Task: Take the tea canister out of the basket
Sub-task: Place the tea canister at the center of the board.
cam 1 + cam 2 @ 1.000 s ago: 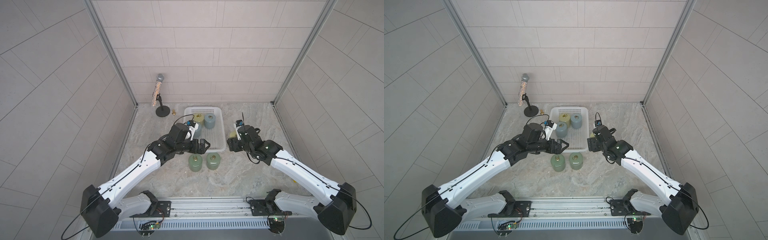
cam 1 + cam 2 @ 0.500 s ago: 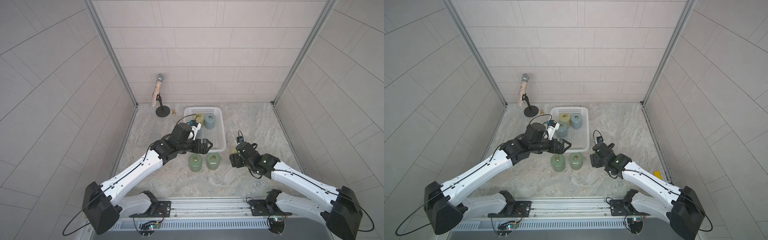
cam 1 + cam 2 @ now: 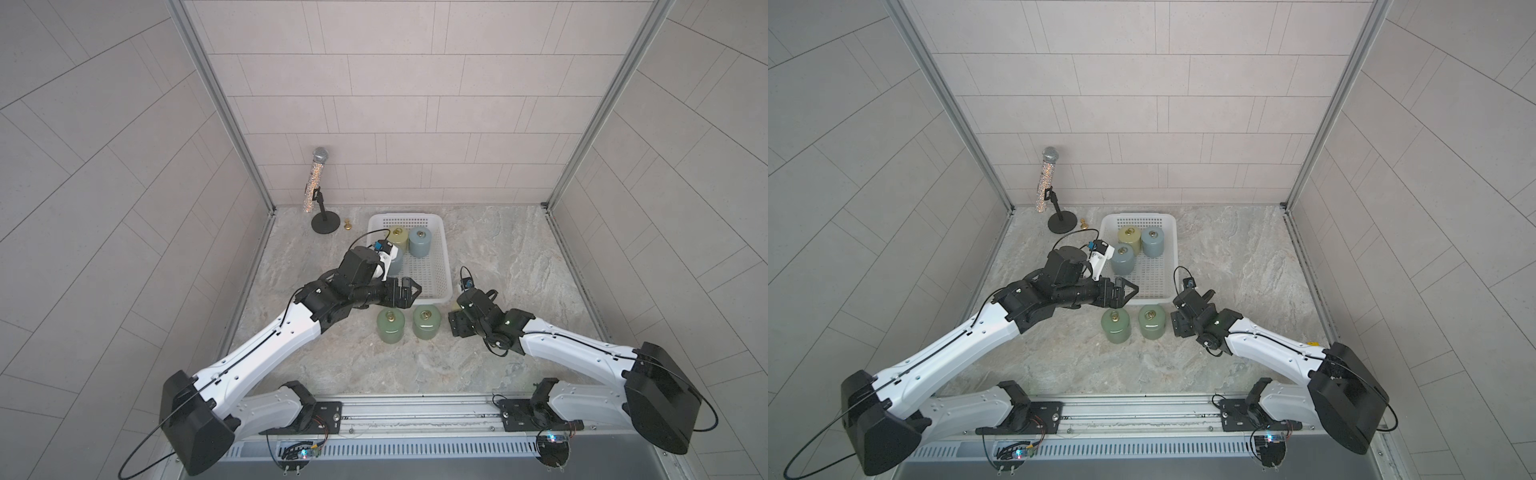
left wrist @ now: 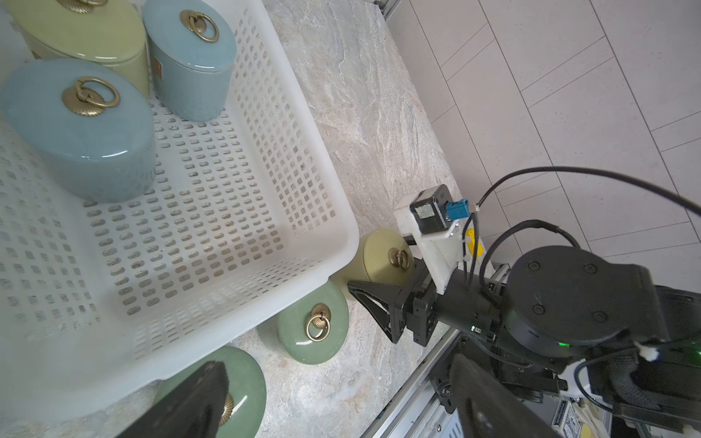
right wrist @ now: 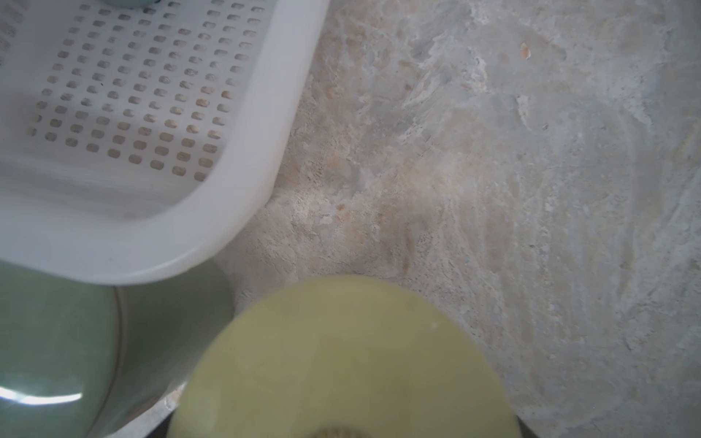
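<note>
With the right claw [image 4: 379, 273] clamped on the pale yellow tea canister [image 4: 381, 252], already outside the basket [image 4: 320, 159] beside its near corner, lower it upright onto the surface [image 4: 379, 113], clear of the green canister [image 4: 313, 330], left claw [image 3: 409, 291] waiting, fingers apart.

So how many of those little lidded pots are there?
6. In the basket: yellow-green canister, two blue canisters. In front of it: two green canisters. Right gripper jaws hold a second yellow-green canister.

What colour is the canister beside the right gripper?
Pale yellow. The canister shows best in the left wrist view.
</note>
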You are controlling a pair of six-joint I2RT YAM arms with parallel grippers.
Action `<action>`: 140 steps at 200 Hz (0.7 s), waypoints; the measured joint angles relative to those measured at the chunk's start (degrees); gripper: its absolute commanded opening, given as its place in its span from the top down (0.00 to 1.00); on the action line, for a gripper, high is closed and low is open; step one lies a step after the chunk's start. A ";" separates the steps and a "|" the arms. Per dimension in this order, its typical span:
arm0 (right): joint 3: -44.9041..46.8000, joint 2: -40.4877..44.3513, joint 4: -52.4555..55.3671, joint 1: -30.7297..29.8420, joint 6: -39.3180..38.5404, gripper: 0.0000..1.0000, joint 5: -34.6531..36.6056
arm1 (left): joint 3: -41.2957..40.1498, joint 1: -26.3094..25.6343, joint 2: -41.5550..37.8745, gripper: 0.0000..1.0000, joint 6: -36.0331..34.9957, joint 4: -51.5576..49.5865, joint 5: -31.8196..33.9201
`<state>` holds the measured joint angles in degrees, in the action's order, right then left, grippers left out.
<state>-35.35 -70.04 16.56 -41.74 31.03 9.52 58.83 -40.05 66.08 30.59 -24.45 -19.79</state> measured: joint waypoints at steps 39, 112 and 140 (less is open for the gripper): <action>0.00 -2.69 -1.86 -0.20 0.11 0.33 -0.07 | -0.02 0.00 -0.33 0.00 -0.13 -1.27 -0.09; 0.02 -3.34 -2.64 -0.26 0.09 0.22 0.00 | -0.04 0.00 -1.73 0.00 -0.50 -2.51 -0.55; 0.02 -3.32 -2.58 -0.26 0.07 0.18 0.44 | -0.04 0.00 -1.77 0.00 -0.57 -2.60 -0.55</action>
<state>-35.33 -73.36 13.98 -42.00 31.09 9.96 58.78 -40.05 64.31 30.02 -27.05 -20.34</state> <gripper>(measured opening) 0.849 0.999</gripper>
